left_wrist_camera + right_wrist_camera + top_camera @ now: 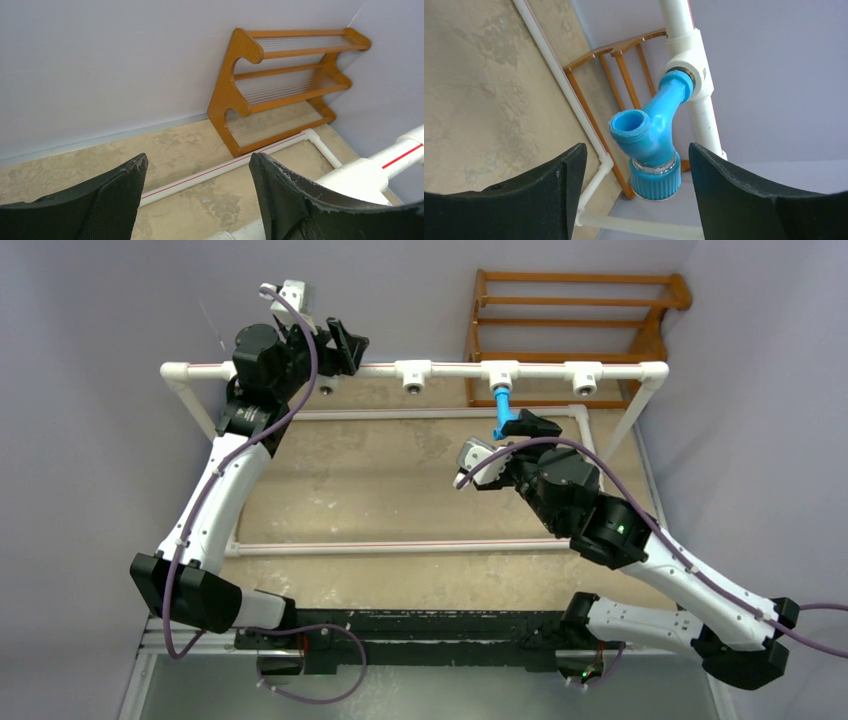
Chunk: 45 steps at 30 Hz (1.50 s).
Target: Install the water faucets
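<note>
The bright blue faucet (pixel 503 410) hangs from a white tee (pixel 500 373) on the raised back pipe, its end in the tee's mouth. In the right wrist view the faucet (pixel 651 132) has its ribbed knob (pixel 655 182) between my fingers without touching either. My right gripper (pixel 528 426) (pixel 636 152) is open, its jaws standing on either side of the knob. My left gripper (pixel 345 344) (pixel 198 159) is open and empty, up at the left part of the back pipe (pixel 370 172).
The white pipe frame (pixel 400 546) lies on the beige mat, with a raised back rail (pixel 450 369) carrying other empty tees (pixel 413 373) (pixel 583 374). A wooden rack (pixel 575 320) (pixel 280 85) stands against the back wall.
</note>
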Each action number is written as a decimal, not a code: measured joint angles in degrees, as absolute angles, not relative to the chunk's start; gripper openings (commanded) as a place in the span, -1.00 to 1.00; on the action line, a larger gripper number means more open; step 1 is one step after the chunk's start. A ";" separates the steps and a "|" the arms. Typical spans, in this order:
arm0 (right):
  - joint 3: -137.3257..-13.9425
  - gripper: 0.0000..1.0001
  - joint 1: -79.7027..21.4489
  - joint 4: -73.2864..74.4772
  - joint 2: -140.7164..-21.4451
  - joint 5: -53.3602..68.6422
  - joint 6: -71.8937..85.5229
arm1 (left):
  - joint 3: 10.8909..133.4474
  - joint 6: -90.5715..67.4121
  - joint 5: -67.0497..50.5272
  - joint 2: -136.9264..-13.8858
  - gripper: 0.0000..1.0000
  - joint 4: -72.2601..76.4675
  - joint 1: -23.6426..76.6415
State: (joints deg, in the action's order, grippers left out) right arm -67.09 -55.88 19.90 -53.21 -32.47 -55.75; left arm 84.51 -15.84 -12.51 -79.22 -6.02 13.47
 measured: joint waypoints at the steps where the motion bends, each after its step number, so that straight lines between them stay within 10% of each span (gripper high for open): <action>1: -66.32 0.49 -55.92 18.24 -53.47 -33.04 -56.05 | 84.51 -15.86 -12.58 -79.22 0.48 -6.02 13.45; 9: -63.81 0.16 -55.99 8.75 -55.61 -37.08 -58.04 | 84.51 -15.90 -12.95 -79.24 0.48 -6.00 13.34; 17: -62.39 -1.00 -56.34 3.77 -56.84 -41.15 -57.71 | 84.49 -15.94 -13.32 -79.35 0.48 -5.78 13.21; 27: -62.00 -1.00 -56.51 0.64 -57.17 -43.59 -39.53 | 84.49 -15.94 -13.47 -79.48 0.48 -5.63 13.13; 45: -48.69 -1.00 -55.46 -13.13 -46.89 -45.82 40.16 | 84.49 -18.09 -16.23 -78.39 0.47 -7.73 13.15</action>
State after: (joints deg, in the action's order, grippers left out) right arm -48.69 -55.46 -13.13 -46.89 -45.82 40.16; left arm 84.49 -18.09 -16.23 -78.39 -7.73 13.15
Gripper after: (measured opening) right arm 0.320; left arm 0.742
